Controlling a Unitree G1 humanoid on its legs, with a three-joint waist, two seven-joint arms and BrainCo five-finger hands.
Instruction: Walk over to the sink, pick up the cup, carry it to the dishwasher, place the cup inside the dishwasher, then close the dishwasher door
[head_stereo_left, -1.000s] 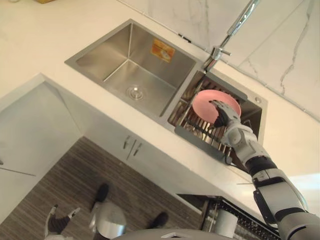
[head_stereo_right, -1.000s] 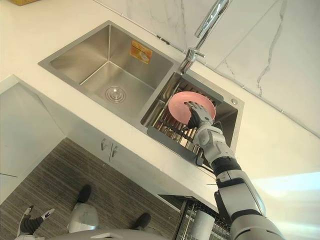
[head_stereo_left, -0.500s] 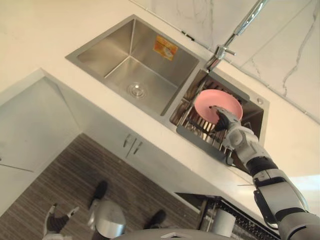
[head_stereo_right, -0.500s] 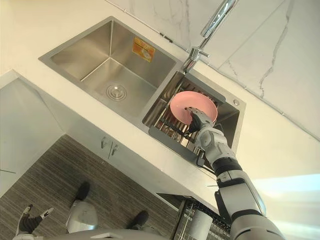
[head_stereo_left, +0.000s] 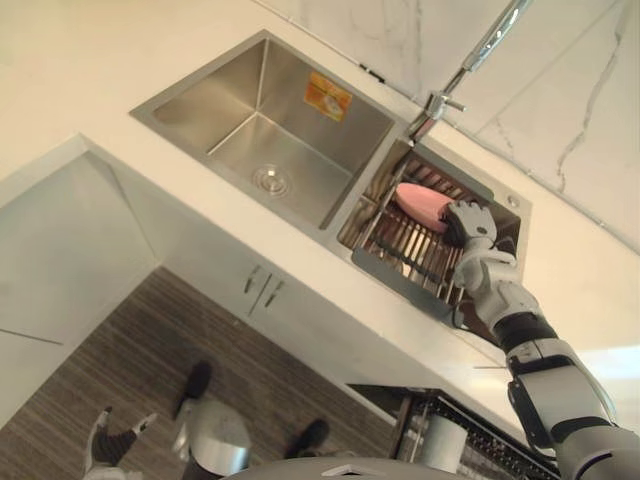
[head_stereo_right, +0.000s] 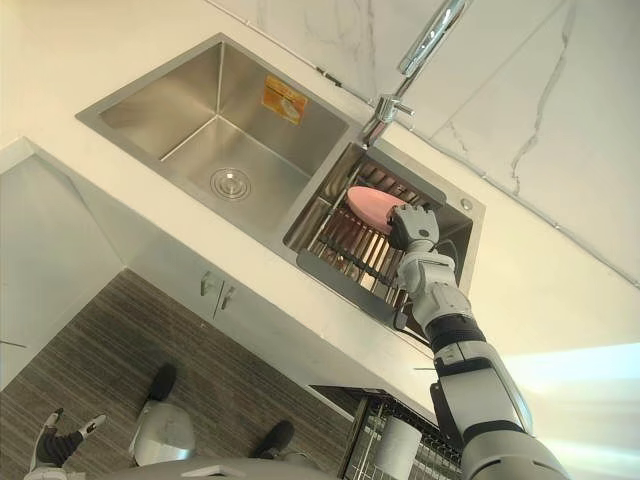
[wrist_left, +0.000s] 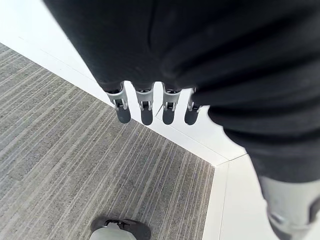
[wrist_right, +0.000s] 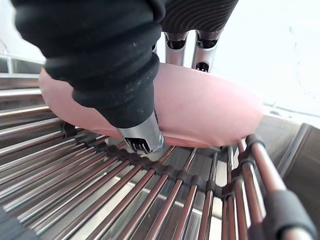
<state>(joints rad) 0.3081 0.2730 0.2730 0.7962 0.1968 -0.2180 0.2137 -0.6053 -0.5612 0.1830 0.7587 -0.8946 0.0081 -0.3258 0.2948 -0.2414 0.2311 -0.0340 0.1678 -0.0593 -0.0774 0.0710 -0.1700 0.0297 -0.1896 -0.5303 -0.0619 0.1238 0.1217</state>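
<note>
R robot hand (head_stereo_left: 468, 222) now pinches the pink bowl (head_stereo_left: 420, 203), thumb vs fingers. Bowl has tipped from face-on to edge-on and sits low on the sink's drying rack (head_stereo_left: 400, 250). Grip looks set, so I'd lift next. L robot hand (wrist_left: 145, 112) hangs slack, fingers straight.

Silver-grey arm, black-covered hands.
Right arm (head_stereo_left: 548, 372): silver shells, black joints. Left hand (wrist_left: 150, 45), right hand (wrist_right: 105, 60): black covers, dark-tipped silver fingers.
</note>
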